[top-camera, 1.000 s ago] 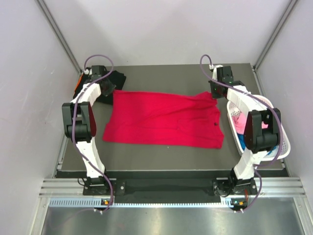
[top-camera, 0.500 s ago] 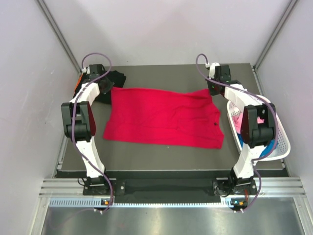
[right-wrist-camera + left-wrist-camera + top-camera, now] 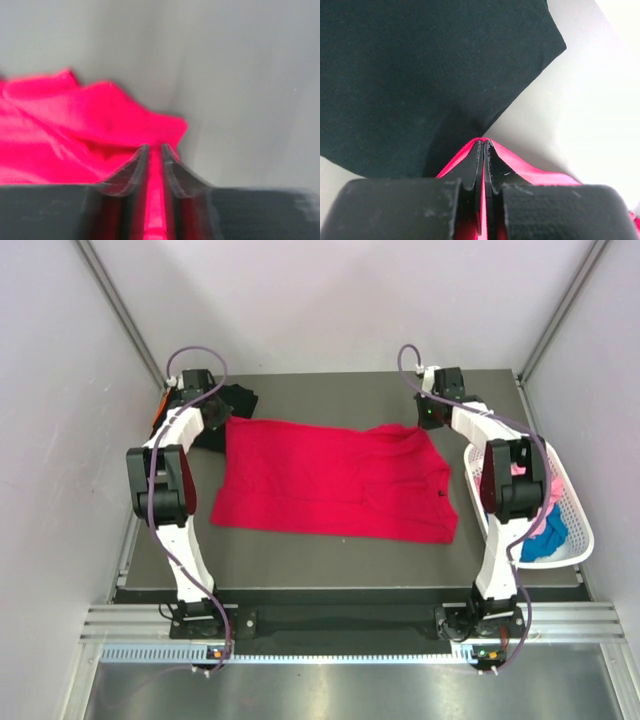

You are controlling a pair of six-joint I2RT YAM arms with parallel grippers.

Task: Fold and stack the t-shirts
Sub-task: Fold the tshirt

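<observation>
Tool states first. For left tool point(image 3: 484, 145): clenched on the far-left corner of the red t-shirt point(image 3: 335, 480). Fingers point(image 3: 474, 172) pressed together, thin red fold pinched between them, its tip poking out just past the fingertips. For right tool point(image 3: 155, 149): grasping the same red t-shirt at its far-right corner. Wrist view blurred, fingers point(image 3: 127, 172) nearly together, narrow slot between them filled with red cloth.

Red t-shirt: spread flat across the middle of the worktop point(image 3: 330, 390), long axis left to right, far edge held at both corners. Some wrinkles toward its right end, small dark mark near its right edge. Near edge lying loose, nothing on it.

Black t-shirt point(image 3: 238, 400): just beyond the red t-shirt's far-left corner, lying on the worktop, partly under the left arm. In the left wrist view, filling the upper left behind the pinched corner. Touching the red t-shirt or not: cannot tell.

Orange cloth point(image 3: 158, 422): sliver only, further left of the red t-shirt's far-left corner, mostly hidden by the arm.

White lattice basket point(image 3: 580, 530): right of the red t-shirt, apart from it. Inside: pink cloth point(image 3: 543, 490) toward the far end, blue cloth point(image 3: 545, 540) toward the near end, both crumpled. Right arm crossing above the basket's side nearest the red t-shirt.
</observation>
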